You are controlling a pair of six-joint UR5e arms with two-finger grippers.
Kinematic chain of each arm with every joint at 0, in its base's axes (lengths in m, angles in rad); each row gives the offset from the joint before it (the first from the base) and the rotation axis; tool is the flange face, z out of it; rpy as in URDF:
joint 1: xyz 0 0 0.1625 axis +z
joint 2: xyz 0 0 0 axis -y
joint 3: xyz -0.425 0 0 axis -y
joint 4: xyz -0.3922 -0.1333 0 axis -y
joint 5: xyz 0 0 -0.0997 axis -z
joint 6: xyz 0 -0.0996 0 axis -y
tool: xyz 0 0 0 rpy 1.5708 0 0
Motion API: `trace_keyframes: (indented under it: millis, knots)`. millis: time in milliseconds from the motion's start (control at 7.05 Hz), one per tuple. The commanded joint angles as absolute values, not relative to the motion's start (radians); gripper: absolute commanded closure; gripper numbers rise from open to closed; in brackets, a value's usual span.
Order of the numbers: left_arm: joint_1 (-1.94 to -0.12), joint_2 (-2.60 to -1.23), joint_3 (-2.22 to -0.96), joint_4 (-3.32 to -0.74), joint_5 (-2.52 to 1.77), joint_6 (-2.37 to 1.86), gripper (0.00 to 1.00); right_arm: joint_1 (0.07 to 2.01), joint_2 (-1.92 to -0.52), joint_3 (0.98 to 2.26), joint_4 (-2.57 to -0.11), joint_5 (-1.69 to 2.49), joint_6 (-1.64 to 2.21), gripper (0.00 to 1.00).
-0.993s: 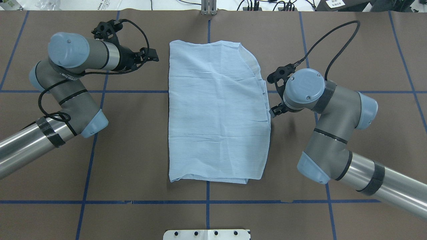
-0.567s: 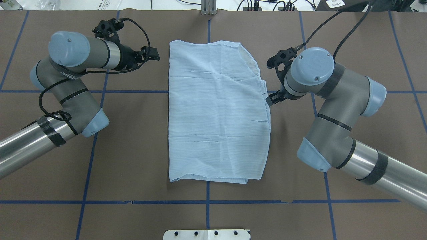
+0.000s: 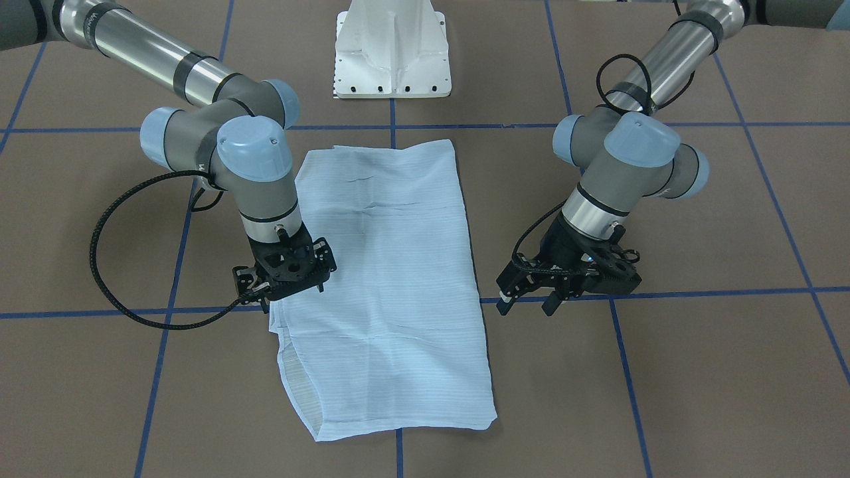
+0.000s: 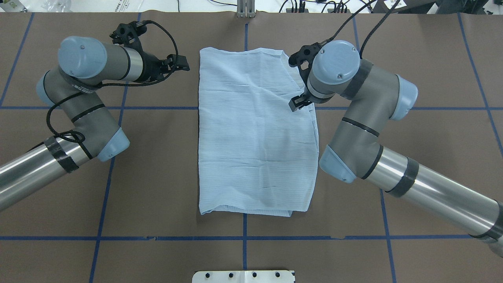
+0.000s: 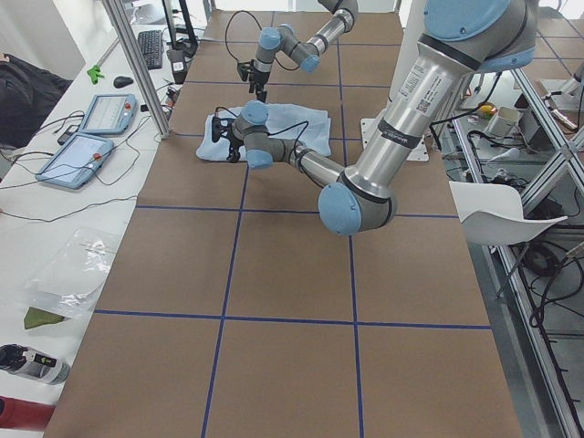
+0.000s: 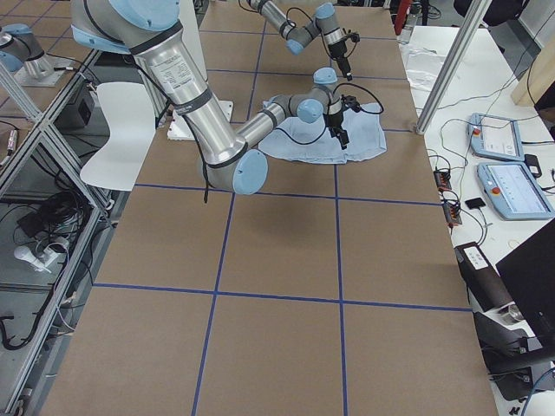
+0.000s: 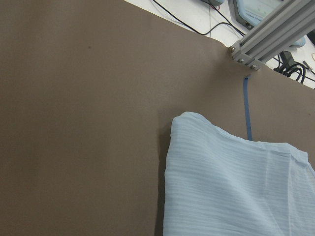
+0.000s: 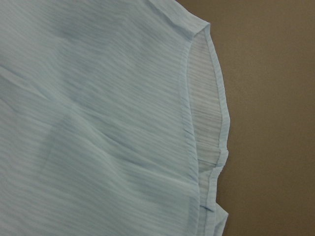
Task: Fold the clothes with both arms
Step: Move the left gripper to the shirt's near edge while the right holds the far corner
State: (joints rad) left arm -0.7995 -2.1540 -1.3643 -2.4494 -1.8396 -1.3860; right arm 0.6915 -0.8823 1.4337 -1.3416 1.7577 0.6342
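Spanning every view, your brown paper-covered tabletop (image 4: 157,184) with its blue tape grid carried the whole job. Over it you had two grey metal jointed arms with light-blue joint caps. The left arm (image 4: 86,114) was bent beside the garment's far left corner, and the right arm (image 4: 357,137) reached in over its far right edge.

Between them lay the thin light-blue, finely striped shirt (image 4: 255,149), flat in the middle of the tabletop. It was already gathered into a long, narrow rectangle, with no sleeve, collar or button showing outside that outline. By my reading, your lengthwise folds were done. The crosswise fold, far end onto near end, was what remained, and nothing was yet lifted for it.

Your black two-finger left tool (image 3: 526,304) hung just off the shirt's left edge, over bare tabletop. Its fingers stood apart with nothing between them.

Your black right tool (image 4: 297,103) pointed down over the cloth just inside the right edge. Its fingertips were parted, not pinched on fabric. No fold or tent of cloth rose under it.

Smallest of all, the right wrist view showed a curved hem band (image 8: 222,113) bowing out past the top layer. You would likely want that tidied before the last fold.
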Motion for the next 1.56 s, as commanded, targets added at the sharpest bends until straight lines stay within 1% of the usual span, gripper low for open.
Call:
trace_keyframes:
  millis: [0, 142, 425, 567, 709, 851, 993, 1135, 1418]
  knots:
    - [-0.790, -2.142, -1.422, -2.438, -1.941, -1.438, 0.00, 0.706, -0.908, 1.489, -1.341, 1.862, 0.681, 0.00]
    - [-0.781, -2.110, -1.471, -2.433, -1.974, -1.506, 0.00, 0.710, -0.954, 1.543, -1.339, 1.920, 0.736, 0.00]
    - [-0.662, -1.967, -1.677, -2.393, -1.970, -1.613, 0.00, 0.710, -1.014, 1.638, -1.339, 1.933, 0.846, 0.00]
    - [-0.590, -1.921, -1.733, -2.393, -1.957, -1.685, 0.00, 0.698, -1.032, 1.675, -1.332, 1.950, 0.949, 0.00]
    - [-0.527, -1.911, -1.744, -2.393, -1.910, -1.753, 0.00, 0.690, -1.034, 1.693, -1.335, 1.954, 0.974, 0.00]
    - [-0.424, -1.902, -1.744, -2.391, -1.816, -1.864, 0.00, 0.689, -1.040, 1.704, -1.338, 1.956, 0.992, 0.00]
    - [-0.372, -1.901, -1.749, -2.385, -1.769, -1.940, 0.00, 0.689, -1.054, 1.722, -1.342, 1.956, 0.992, 0.00]
    - [-0.338, -1.904, -1.750, -2.341, -1.752, -2.029, 0.01, 0.690, -1.084, 1.761, -1.342, 1.960, 0.992, 0.00]
    - [-0.313, -1.905, -1.816, -2.223, -1.732, -2.048, 0.03, 0.689, -1.091, 1.776, -1.344, 1.976, 0.994, 0.00]
